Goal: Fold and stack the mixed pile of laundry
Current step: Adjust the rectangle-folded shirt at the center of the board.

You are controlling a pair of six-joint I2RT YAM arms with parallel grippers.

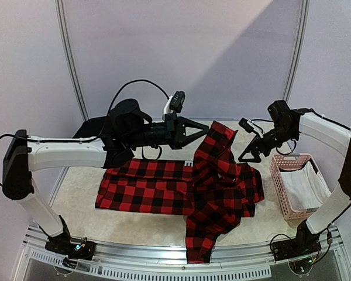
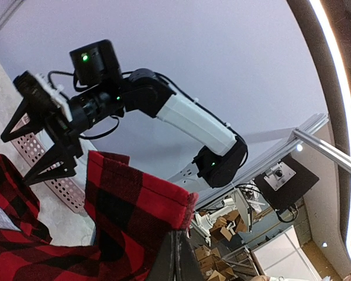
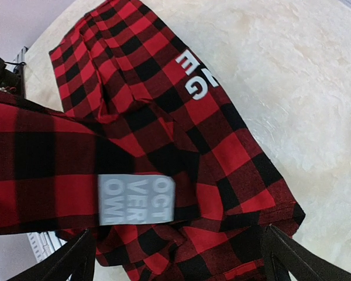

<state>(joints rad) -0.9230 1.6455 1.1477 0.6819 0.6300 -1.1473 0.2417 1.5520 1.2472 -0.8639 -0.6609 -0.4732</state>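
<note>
A red-and-black plaid flannel shirt [image 1: 164,187] from the laundry pile lies spread across the table, with one end hanging over the front edge. My left gripper [image 1: 206,132] is shut on a hem of the shirt [image 2: 134,199] and holds it raised above the table's middle. The left gripper's closed fingers [image 2: 176,260] show at the bottom of its wrist view. My right gripper [image 1: 245,157] hovers open just above the shirt's right part, touching nothing. Below it the shirt [image 3: 164,105] shows a grey label [image 3: 137,199]. The right gripper [image 2: 14,159] also shows in the left wrist view, jaws wide.
A pink slatted basket [image 1: 279,181] with a white cloth inside stands at the right edge, close to the right arm. Dark folded clothes [image 1: 92,127] lie at the back left behind the left arm. Metal frame poles rise at the back.
</note>
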